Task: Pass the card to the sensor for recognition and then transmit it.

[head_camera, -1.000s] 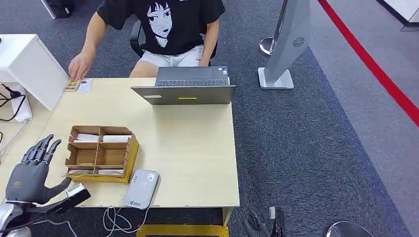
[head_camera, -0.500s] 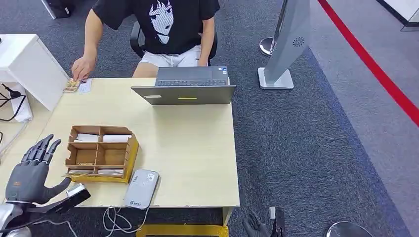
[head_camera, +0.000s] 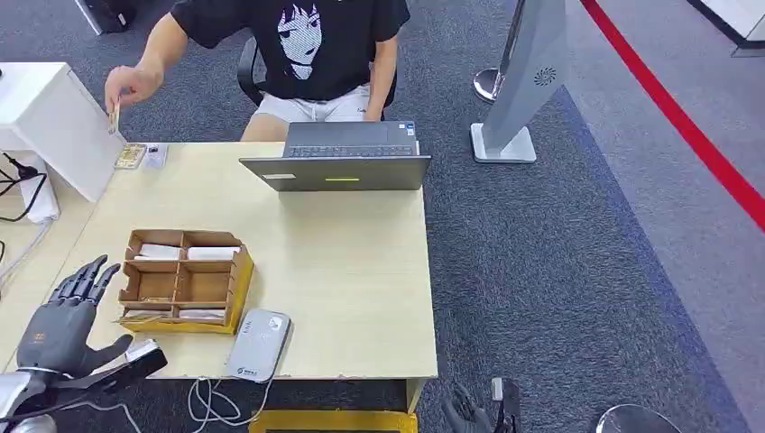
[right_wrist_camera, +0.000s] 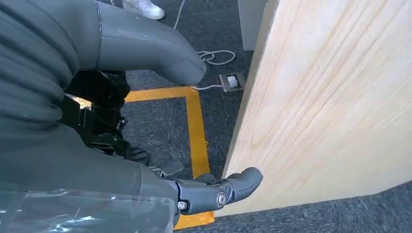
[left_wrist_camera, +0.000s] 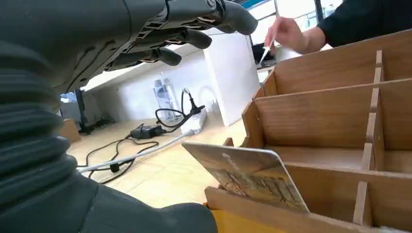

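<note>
Left hand (head_camera: pixel 59 320): we see fingers spread wide, empty.
Right hand (right_wrist_camera: pixel 214 191): hangs below the surface (head_camera: pixel 352 271), mostly cut off; we can't tell its fingers.
Card (left_wrist_camera: pixel 248 174): one, leaning in the wooden box (head_camera: pixel 185 281).

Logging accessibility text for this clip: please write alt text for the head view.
The robot's left hand, open with fingers spread, hovers beside a wooden divided box and grey card reader on a pale table. Across it, a seated person behind a laptop lifts a card.
</note>
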Controlling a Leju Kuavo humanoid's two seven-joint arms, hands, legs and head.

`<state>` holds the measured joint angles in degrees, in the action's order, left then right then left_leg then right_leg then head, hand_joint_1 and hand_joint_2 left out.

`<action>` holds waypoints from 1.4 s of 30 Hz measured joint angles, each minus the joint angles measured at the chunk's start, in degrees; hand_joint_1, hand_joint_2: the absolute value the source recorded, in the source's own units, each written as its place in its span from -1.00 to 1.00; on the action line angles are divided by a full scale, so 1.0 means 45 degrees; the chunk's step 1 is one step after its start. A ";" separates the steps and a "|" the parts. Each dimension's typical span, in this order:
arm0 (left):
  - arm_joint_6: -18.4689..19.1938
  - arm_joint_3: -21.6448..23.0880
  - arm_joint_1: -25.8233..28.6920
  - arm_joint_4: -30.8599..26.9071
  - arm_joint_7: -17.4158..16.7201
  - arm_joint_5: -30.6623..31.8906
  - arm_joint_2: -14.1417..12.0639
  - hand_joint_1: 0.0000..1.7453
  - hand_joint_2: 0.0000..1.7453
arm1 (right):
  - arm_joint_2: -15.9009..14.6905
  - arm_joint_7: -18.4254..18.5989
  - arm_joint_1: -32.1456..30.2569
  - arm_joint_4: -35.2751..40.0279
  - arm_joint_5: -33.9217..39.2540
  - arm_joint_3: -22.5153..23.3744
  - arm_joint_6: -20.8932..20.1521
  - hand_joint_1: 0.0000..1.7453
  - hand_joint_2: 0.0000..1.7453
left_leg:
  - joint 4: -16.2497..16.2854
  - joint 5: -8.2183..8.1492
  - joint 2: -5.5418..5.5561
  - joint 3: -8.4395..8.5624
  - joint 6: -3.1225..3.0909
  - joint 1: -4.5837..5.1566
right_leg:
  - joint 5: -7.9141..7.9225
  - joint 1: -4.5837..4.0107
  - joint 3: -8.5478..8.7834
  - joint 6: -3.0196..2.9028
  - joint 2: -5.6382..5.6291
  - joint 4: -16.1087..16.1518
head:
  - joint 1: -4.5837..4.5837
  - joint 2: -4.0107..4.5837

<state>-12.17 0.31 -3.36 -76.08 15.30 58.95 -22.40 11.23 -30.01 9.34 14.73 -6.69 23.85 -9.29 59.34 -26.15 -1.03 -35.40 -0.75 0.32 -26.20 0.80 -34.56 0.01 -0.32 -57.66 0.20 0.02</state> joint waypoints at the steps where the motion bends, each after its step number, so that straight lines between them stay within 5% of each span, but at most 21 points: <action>1: 0.0000 0.0010 -0.0027 0.0044 -0.0063 0.0049 0.0019 -1.00 1.00 | 0.0000 0.0004 0.0000 0.0000 0.0000 -0.0044 0.0000 -1.00 1.00 | 0.0000 0.0000 0.0000 0.0000 0.0000 0.0000 | 0.0000 0.0000 0.0000 0.0000 0.0000 0.0000 | 0.0000 0.0000; 6: 0.0000 0.0058 -0.0097 0.0180 -0.0087 0.0068 0.0049 -1.00 1.00 | 0.0010 0.0004 0.0001 0.0000 0.0000 -0.0093 -0.0019 -1.00 1.00 | 0.0000 0.0000 0.0000 -0.0001 0.0000 0.0000 | 0.0000 0.0000 0.0001 0.0000 0.0000 0.0000 | 0.0000 0.0000; 7: 0.0000 0.0063 -0.0101 0.0194 -0.0087 0.0068 0.0048 -0.42 1.00 | 0.0010 0.0004 0.0002 0.0000 0.0000 -0.0097 -0.0019 -1.00 1.00 | 0.0000 0.0000 0.0000 0.0000 0.0000 0.0000 | 0.0000 0.0000 0.0001 0.0000 0.0000 0.0000 | 0.0000 0.0000; 8: 0.0000 0.0068 -0.0107 0.0219 -0.0087 0.0068 0.0048 1.00 1.00 | 0.0010 0.0004 0.0001 0.0000 0.0000 -0.0102 -0.0034 -1.00 1.00 | 0.0000 0.0000 -0.0001 0.0000 0.0000 0.0000 | 0.0000 0.0000 0.0001 0.0000 -0.0001 0.0000 | 0.0000 0.0000; 42: -0.0500 0.0073 -0.0173 -0.0092 0.0180 -0.0379 -0.0058 1.00 1.00 | 0.0010 -0.0015 0.0003 0.0000 0.0117 -0.0126 -0.0068 -1.00 1.00 | 0.0000 0.0000 0.0000 -0.0001 0.0000 0.0001 | 0.0000 0.0001 0.0002 0.0000 0.0001 0.0000 | 0.0000 0.0000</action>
<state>-14.43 0.63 -4.14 -76.50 16.11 57.24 -22.67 11.28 -30.08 9.36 14.73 -6.16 23.28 -9.60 59.34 -26.15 -1.03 -35.40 -0.75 0.32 -26.20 0.80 -34.55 0.01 -0.32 -57.66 0.20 0.02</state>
